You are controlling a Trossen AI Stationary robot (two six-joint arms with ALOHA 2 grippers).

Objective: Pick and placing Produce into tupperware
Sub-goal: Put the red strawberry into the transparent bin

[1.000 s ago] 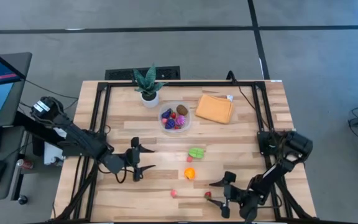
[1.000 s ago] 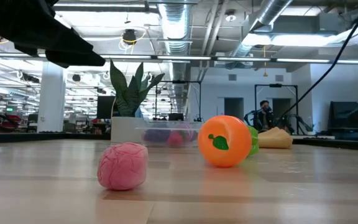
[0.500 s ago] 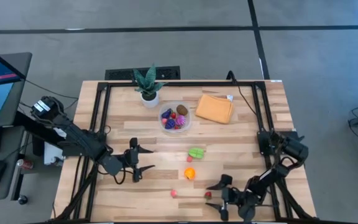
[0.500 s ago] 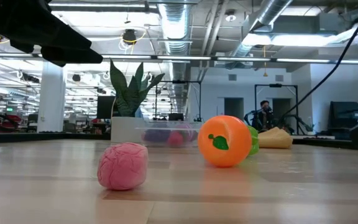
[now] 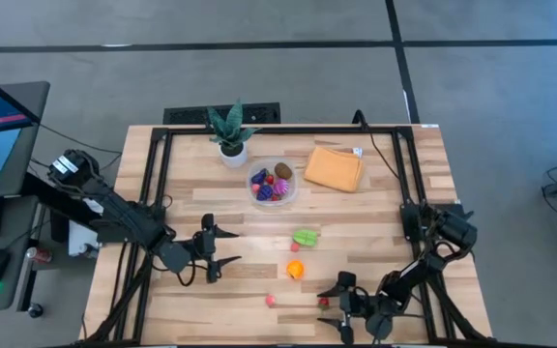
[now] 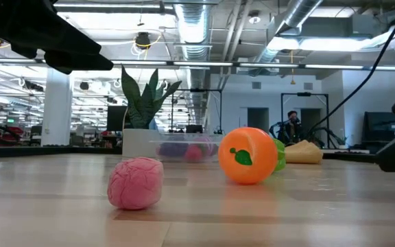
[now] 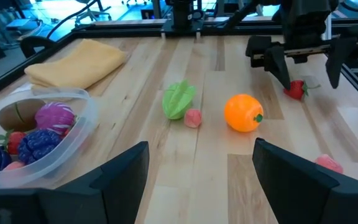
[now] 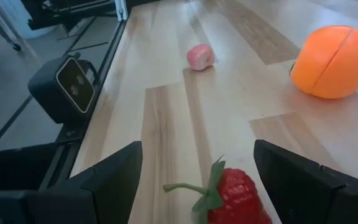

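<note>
One red strawberry (image 8: 234, 194) between open right fingers (image 8: 197, 177).

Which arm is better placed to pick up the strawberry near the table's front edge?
Right. The right gripper is open with the strawberry just ahead between its fingers. The left gripper hovers farther off, near the table's middle.

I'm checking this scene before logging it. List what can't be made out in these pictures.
- Tupperware, low view: pieces inside show only as blurred colour through the wall.
- Tupperware, left wrist view: cut off by the picture's edge, so the count inside is unknown.
- Strawberry, right wrist view: lower part cut off by the edge.
- Right claw, high view: too small to tell whether it touches the strawberry.
</note>
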